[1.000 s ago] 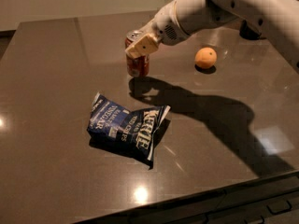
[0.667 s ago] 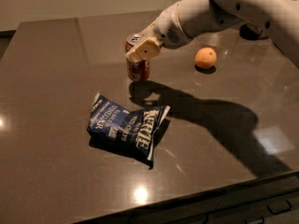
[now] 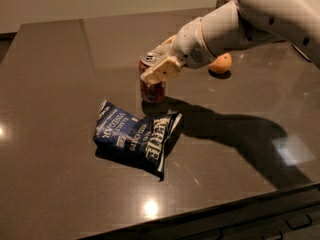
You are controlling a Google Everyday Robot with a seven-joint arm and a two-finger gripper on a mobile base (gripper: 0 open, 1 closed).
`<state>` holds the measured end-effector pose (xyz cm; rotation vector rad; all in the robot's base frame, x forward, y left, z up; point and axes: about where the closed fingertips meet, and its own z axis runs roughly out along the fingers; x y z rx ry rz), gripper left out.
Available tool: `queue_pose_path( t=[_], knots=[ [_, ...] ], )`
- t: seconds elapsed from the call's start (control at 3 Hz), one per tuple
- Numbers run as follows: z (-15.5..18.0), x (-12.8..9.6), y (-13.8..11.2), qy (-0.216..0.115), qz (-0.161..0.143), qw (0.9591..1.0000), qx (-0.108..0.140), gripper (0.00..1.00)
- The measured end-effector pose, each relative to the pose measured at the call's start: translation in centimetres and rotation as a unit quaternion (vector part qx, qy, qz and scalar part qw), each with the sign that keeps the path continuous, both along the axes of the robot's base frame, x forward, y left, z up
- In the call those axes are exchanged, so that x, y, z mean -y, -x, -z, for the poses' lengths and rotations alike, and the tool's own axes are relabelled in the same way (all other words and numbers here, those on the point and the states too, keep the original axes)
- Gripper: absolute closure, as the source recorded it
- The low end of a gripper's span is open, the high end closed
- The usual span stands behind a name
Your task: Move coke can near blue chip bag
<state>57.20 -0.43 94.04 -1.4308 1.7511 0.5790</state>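
The red coke can (image 3: 151,88) stands upright on the dark table (image 3: 55,59), just behind the top edge of the blue chip bag (image 3: 134,136). My gripper (image 3: 155,69) comes in from the right and is opening around the can's upper part; one tan finger (image 3: 161,70) crosses the can's front. The can's silver top shows beside the finger. The can rests on the table. The bag lies flat and wrinkled, with white lettering.
A round orange fruit (image 3: 220,63) lies behind my arm at the right. My white arm (image 3: 260,19) spans the upper right and casts a wide shadow on the table. The table's front edge (image 3: 215,214) runs along the bottom.
My gripper has carried the coke can toward the camera and down, from farther back on the table to just behind the chip bag. The bag and the orange have not moved.
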Motion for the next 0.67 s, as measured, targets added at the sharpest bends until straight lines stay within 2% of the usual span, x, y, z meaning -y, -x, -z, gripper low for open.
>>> queue_pose_path(
  t=[0.67],
  knots=[
    [1.6,1.5,3.0,0.008,-0.041,0.9991,-0.007,0.29]
  ],
)
